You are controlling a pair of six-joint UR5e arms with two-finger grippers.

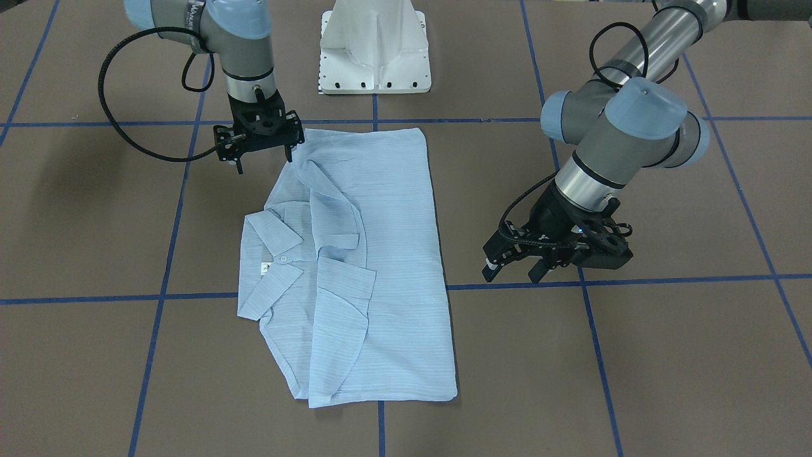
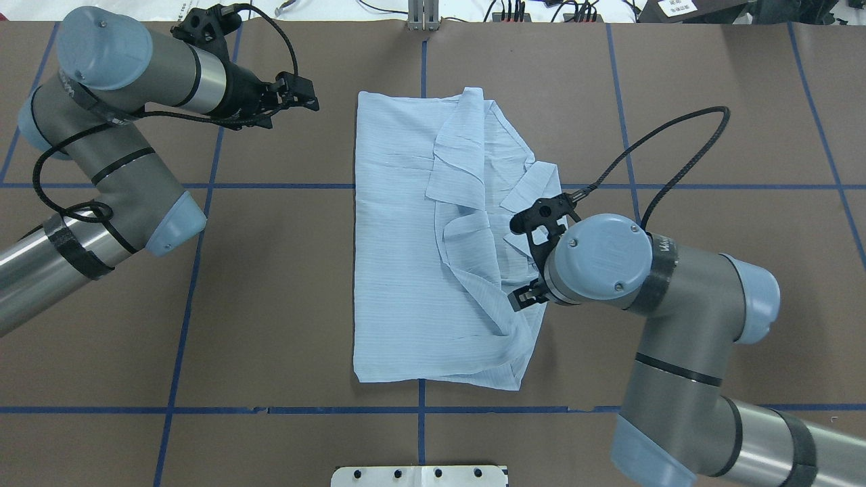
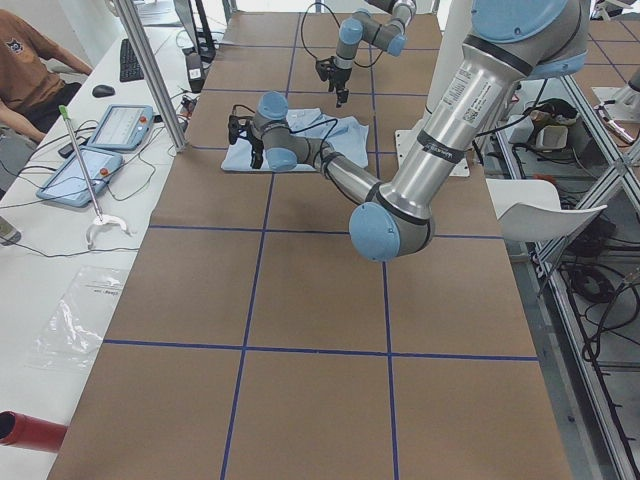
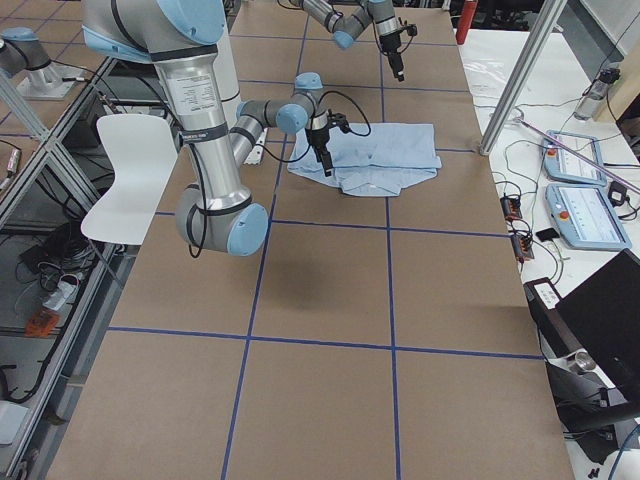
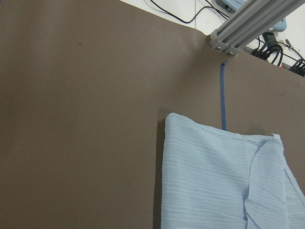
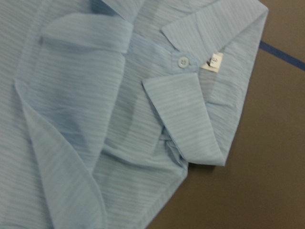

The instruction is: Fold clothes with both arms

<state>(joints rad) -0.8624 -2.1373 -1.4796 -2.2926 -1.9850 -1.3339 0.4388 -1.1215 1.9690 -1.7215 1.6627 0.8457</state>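
The clothes are one light blue striped shirt (image 1: 387,254) lying flat and folded into a rectangle, sleeves folded in, with its collar (image 1: 273,254) and a white button at the side. My right gripper (image 1: 264,160) hangs open just above the shirt's corner nearest the robot base, on the collar side, holding nothing. The right wrist view looks down on the collar (image 6: 190,114) and shows no fingers. Well off the shirt's opposite side, my left gripper (image 1: 512,271) stands open and empty over bare table. In the overhead view the left gripper (image 2: 306,95) is left of the shirt's far corner (image 2: 369,101).
The white pedestal base (image 1: 374,51) stands behind the shirt. Blue tape lines (image 1: 634,279) cross the brown table. An aluminium post (image 5: 248,24) and cables stand at the far edge. A seated person (image 3: 30,70) and tablets (image 3: 120,125) are at a side bench.
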